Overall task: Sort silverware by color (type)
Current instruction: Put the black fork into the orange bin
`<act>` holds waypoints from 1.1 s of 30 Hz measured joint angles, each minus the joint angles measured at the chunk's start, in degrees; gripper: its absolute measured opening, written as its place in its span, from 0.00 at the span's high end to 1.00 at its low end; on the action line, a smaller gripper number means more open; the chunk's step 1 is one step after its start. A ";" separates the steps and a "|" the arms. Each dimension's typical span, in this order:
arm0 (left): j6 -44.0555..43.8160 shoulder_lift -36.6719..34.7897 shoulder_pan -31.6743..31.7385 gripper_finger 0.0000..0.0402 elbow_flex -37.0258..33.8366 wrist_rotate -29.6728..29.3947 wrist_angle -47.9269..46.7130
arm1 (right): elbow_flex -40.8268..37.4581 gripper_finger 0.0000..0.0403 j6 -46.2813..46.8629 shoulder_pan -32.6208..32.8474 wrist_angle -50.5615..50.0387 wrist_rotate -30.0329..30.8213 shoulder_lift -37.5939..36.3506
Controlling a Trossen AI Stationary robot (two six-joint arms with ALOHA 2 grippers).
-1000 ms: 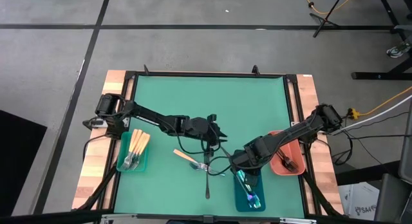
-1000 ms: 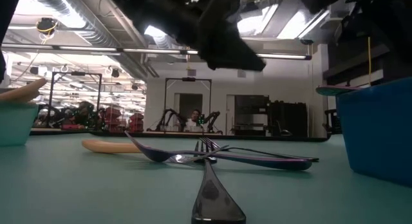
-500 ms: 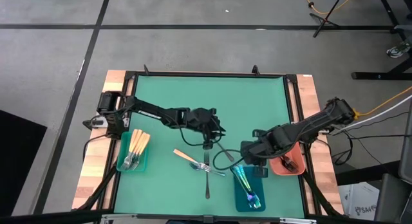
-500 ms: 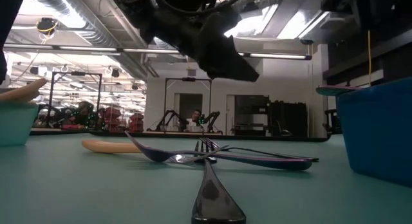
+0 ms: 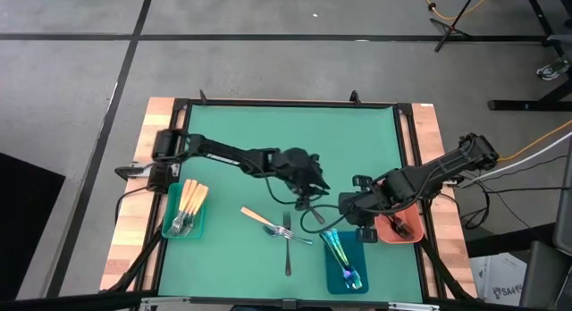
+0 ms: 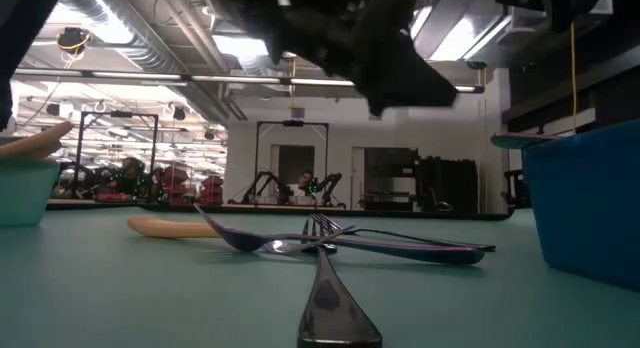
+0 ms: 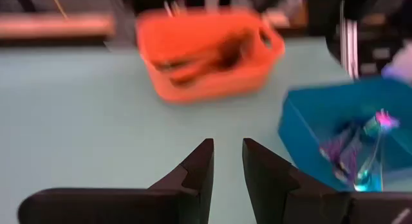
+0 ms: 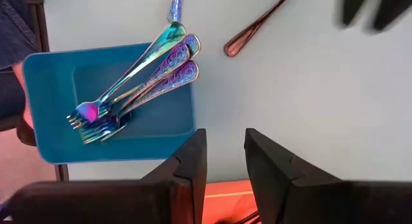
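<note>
Three pieces of silverware lie crossed on the green mat: an orange-handled fork [image 5: 256,218], an iridescent one [image 5: 302,237] and a dark one [image 5: 287,253]. In the low view the dark fork [image 6: 330,303] points at the camera, with the iridescent piece [image 6: 400,248] and the orange handle [image 6: 165,227] behind it. My left gripper [image 5: 313,188] [image 7: 228,153] hovers above the mat just to the far right of them, narrowly open and empty. My right gripper [image 5: 346,209] [image 8: 225,143] hangs between the blue and salmon trays, open and empty.
The blue tray [image 5: 332,277] [image 8: 48,102] holds several iridescent pieces [image 8: 132,89]. Dark pieces lie in the salmon tray [image 5: 386,231] [image 7: 161,76], and orange-handled ones in the teal tray [image 5: 170,229]. The two grippers are close together. Wooden rails edge the mat on the left and right.
My left gripper has moved toward the table's right edge, past the crossed forks and closer to the right gripper. My right gripper has drawn back from over the blue tray's far end toward the right and far side. The silverware on the mat has not moved.
</note>
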 joint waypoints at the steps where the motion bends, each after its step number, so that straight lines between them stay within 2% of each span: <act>1: 0.04 1.56 0.00 0.81 2.41 0.76 -3.27 | 0.00 0.76 0.00 0.00 0.00 0.02 0.00; 6: 4.82 6.97 -0.03 0.81 11.04 1.53 -21.28 | 0.00 0.76 0.00 0.02 -0.83 -0.01 0.02; 12: 12.16 8.31 0.00 0.81 11.85 -0.39 -34.16 | 0.00 0.76 -0.38 0.00 -1.25 0.02 0.04; 18: 16.88 8.30 0.16 0.81 11.24 -5.93 -37.66 | 0.00 0.76 -1.45 0.02 -1.20 0.02 0.04; 28: 17.50 8.80 0.28 0.81 10.86 -5.69 -37.24 | 0.00 0.76 -1.48 0.02 -1.15 0.02 0.07; 33: 17.37 10.26 0.28 0.81 9.84 -3.41 -36.34 | 0.00 0.76 -1.49 0.06 -1.11 0.02 0.07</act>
